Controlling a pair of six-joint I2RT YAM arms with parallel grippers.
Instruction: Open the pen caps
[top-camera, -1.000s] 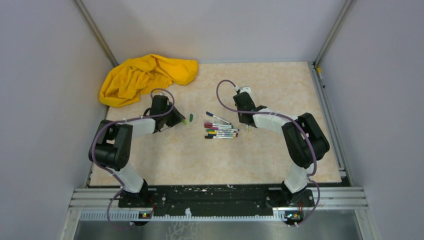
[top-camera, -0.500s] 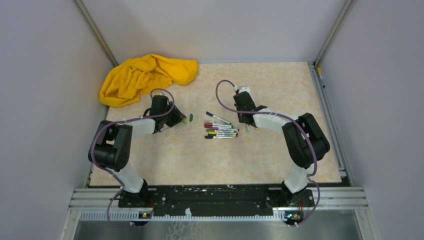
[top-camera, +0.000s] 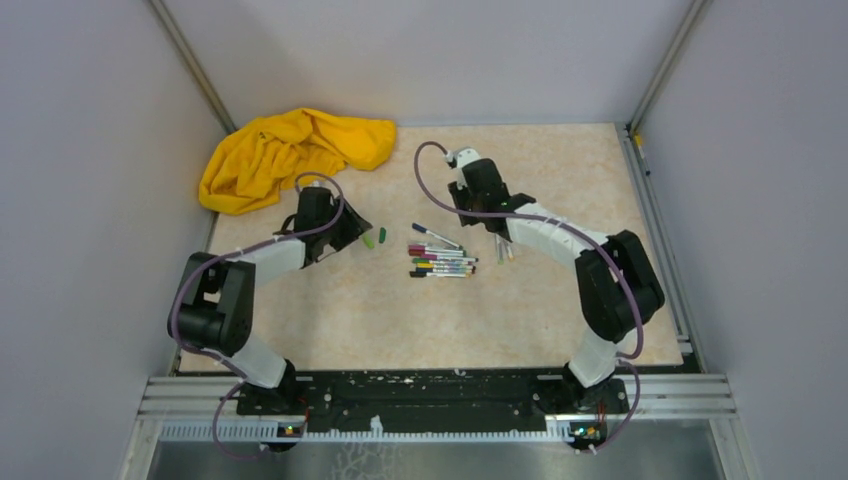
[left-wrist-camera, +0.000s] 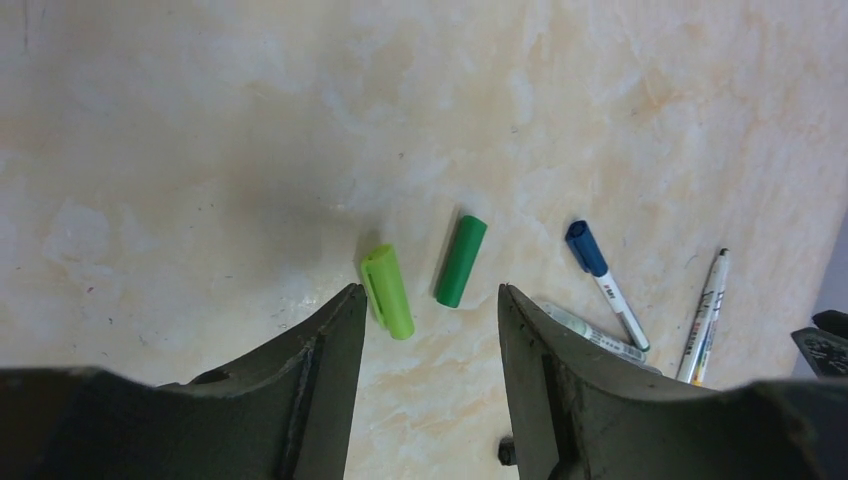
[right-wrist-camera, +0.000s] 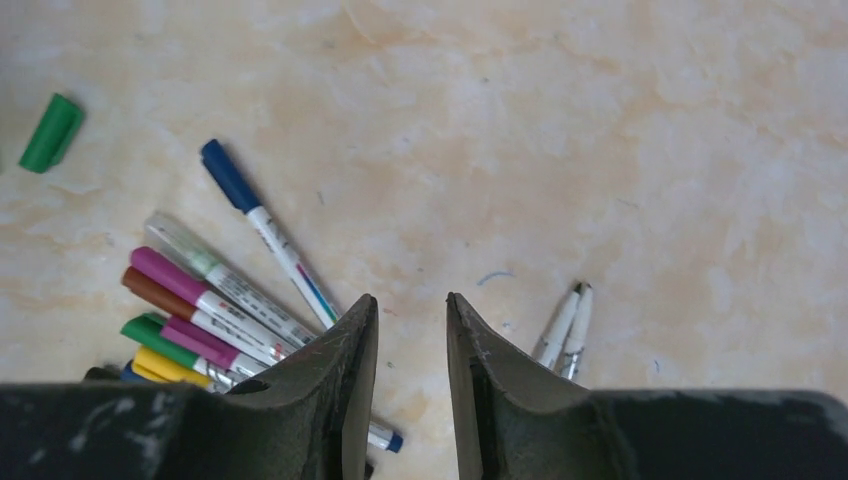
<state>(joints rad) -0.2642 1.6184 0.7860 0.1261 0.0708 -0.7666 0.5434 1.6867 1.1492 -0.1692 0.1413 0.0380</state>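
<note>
**As both grippers let go, a second cap lay free**

When the jaws parted over the last second, each arm gave up what it had been carrying. The left gripper (left-wrist-camera: 425, 300) had been low over the table (top-camera: 400, 320) with a light green cap (left-wrist-camera: 388, 292) at its fingertips. By this moment it stood spread and empty. That cap lay on the surface just beside a dark green cap (left-wrist-camera: 461, 261), the two near each other but not touching, left of the pile.

The right gripper (right-wrist-camera: 412, 305) had drawn back from the pens toward the far side. Its jaws were a narrow gap apart with only bare table between them. Two bare pens (right-wrist-camera: 565, 330) lay side by side where it had been working, right of the pile, with their tips showing and no caps on them.

By my reading, two pens were done: two caps off and two open barrels set aside. The rest of the work sat in the bunch of capped pens (right-wrist-camera: 215, 305) between the arms, with a blue-capped pen (right-wrist-camera: 265, 225) angled across its far edge. Every one I could make out wore its cap. Both grippers were free, so the likely next step was another pick from that bunch. The yellow cloth (top-camera: 290, 150) in the far left corner played no part.
</note>
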